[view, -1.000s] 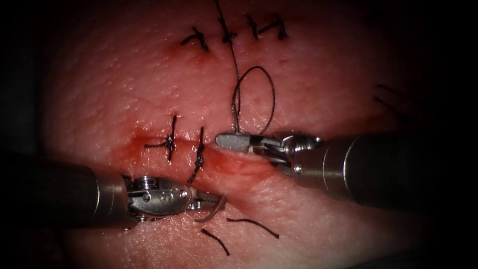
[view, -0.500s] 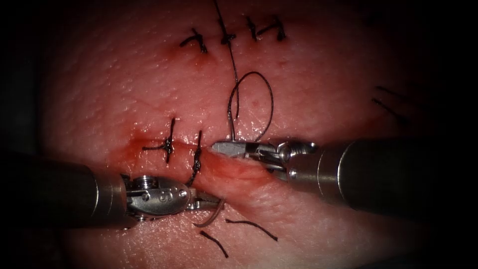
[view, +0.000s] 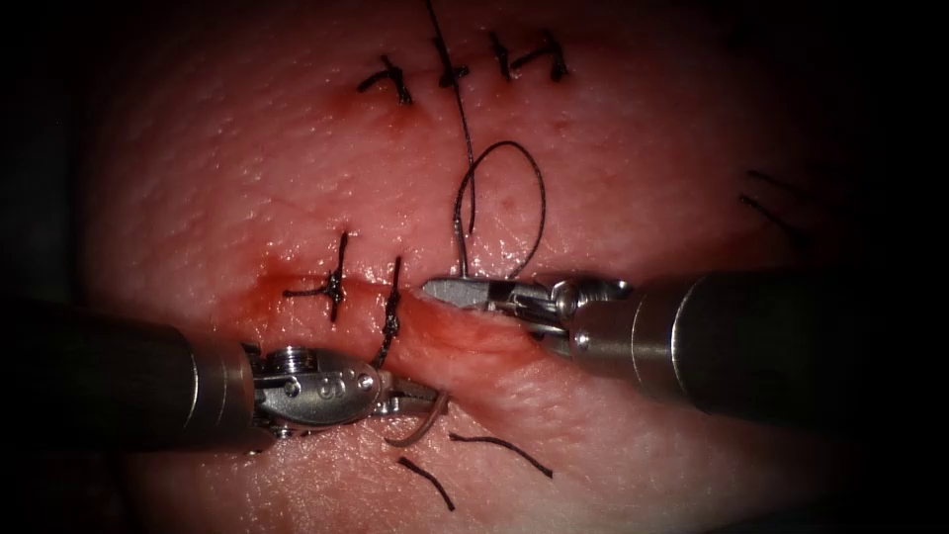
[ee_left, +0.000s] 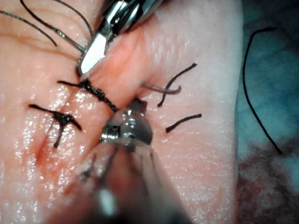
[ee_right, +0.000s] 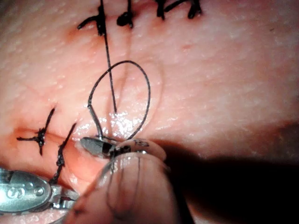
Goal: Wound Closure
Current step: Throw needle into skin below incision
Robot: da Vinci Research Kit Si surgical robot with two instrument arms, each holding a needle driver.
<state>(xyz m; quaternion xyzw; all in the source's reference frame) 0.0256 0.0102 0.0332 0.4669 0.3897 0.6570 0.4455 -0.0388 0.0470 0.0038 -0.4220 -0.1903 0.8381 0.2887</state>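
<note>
The left tool [view: 420, 399] has its jaws beside the curved needle [view: 423, 425] near one end, below the cut [view: 465, 331]; the needle's tip is hard to make out and the needle runs through the tissue [view: 247, 178]. The right tool [view: 455, 292] has its jaws closed at the cut's upper edge, where the thread [view: 539, 198] loop ends; its grip is partly hidden. Two cut ends [view: 499, 450] lie nearby.

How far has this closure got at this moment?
Done: two stitches tie the left end of the cut. In hand: the needle is through the tissue, its front end out below the cut, beside the left tool. The right tool lies at the cut's upper edge, a thread loop above it; what it grips is unclear. Left: the cut to the right of the stitches gapes open.
</note>
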